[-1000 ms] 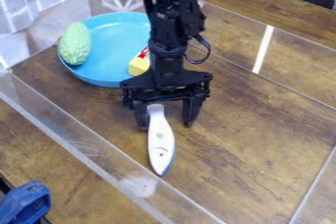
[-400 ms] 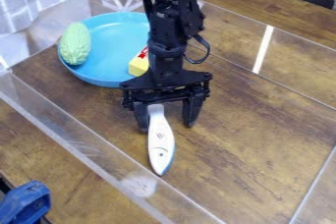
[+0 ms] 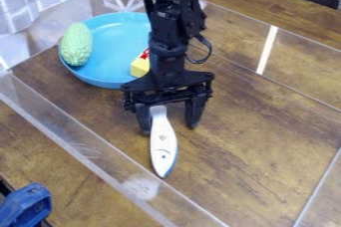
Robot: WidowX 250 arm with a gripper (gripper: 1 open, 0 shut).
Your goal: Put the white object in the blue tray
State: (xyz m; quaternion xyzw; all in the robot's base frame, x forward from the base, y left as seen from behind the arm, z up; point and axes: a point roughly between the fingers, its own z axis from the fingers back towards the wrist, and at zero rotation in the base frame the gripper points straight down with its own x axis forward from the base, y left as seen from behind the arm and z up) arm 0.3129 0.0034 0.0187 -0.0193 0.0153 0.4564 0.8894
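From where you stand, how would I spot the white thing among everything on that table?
Find the round, bright blue tray on the wooden table. Come down past the black robot gripper to the slim white object lying below it. Unlike the pale green, rounded item at the tray, it is long, narrow and white.

At the center of the frame, a robot arm point(image 3: 170, 34) looks like dark, mostly matt plastic. Below it lies a smooth white plastic object point(image 3: 163, 143) with a slight sheen. The tray point(image 3: 103, 69) in the upper left is bright blue, smooth plastic. In the tray, a pale green object point(image 3: 76, 45) has a bumpy, textured surface. The tabletop point(image 3: 246, 136) looks like brown wood with a visible grain and a low sheen. At the lower left edge, a blue item point(image 3: 24, 205) looks smooth and slightly glossy.
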